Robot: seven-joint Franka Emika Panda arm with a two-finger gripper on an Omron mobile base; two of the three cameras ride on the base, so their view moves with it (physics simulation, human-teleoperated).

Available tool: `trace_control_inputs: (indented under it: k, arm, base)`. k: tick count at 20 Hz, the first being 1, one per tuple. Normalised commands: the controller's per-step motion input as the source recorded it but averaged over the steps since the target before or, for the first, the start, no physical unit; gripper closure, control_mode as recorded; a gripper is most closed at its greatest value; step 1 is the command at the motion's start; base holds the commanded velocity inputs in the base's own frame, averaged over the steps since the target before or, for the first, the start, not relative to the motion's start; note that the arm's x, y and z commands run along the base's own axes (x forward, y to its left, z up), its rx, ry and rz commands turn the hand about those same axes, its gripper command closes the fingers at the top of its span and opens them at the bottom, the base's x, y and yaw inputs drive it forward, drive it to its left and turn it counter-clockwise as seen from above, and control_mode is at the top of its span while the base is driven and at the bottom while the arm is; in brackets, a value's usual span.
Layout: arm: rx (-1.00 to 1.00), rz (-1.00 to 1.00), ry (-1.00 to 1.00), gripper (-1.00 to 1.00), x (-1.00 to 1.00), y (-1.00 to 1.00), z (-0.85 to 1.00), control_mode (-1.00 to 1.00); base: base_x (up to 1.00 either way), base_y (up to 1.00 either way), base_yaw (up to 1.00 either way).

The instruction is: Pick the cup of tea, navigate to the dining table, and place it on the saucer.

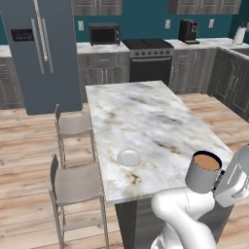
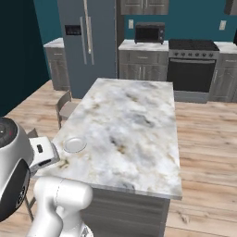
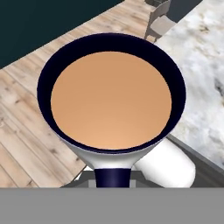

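Kitchen, rendered: teal walls, wood floor, table (image 1: 146, 116) lengthwise ahead of the base, two stools (image 1: 75, 185) along its left side.

Step in hand: carry and approach. Pick judged complete, drive to the table judged complete or nearly so (near end of the marble top already right in front of the base in both base views). Placing not yet done.

Cup (image 1: 204, 171): aloft off the near right corner of the table in the left base view, clear of any surface, roughly upright, tea level and just below the dark rim. Confirmed in the hand view, cup (image 3: 111, 96) close to the lens, handle toward the hand, floor and table edge beneath.

Gripper (image 1: 221, 177): clamped on the cup at the handle side, judged from the cup hanging free against the hand; fingers themselves hidden behind the mug, so exact grip not verifiable.

Saucer (image 1: 129, 157): bare, flat on the table near its left edge and toward the near end, beside the nearer stool; also seen in the right base view (image 2: 74, 144). Well apart from the cup, to its left.

Next move, as judged: swing the cup leftward over the table until centred above the saucer, keep it upright throughout (tea spills if tipped), lower until the base seats inside the rim, then release and withdraw upward. Margin small, the saucer being only slightly wider than the cup.
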Motion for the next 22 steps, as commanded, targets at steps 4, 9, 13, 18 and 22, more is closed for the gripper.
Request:
trace_control_inputs:
  k: [4,9,13,18,22]
  arm:
    - [0.00,0.03,0.00,1.00,0.81,-0.02,-0.20,-1.00]
    - [0.00,0.10,0.00,1.00,1.00,0.00,-0.27,-1.00]
    - [0.00,0.14,0.00,1.00,1.00,0.00,-0.15,-1.00]
    - [0.00,0.27,-0.01,1.00,0.99,-0.04,-0.25,-1.00]
    - [0.00,0.27,0.00,1.00,0.99,0.08,-0.28,-1.00]
  base:
    - [0.00,0.00,0.00]
    - [0.00,0.00,0.00]
    - [0.00,0.00,0.00]
    - [0.00,0.00,0.00]
    - [0.00,0.00,0.00]
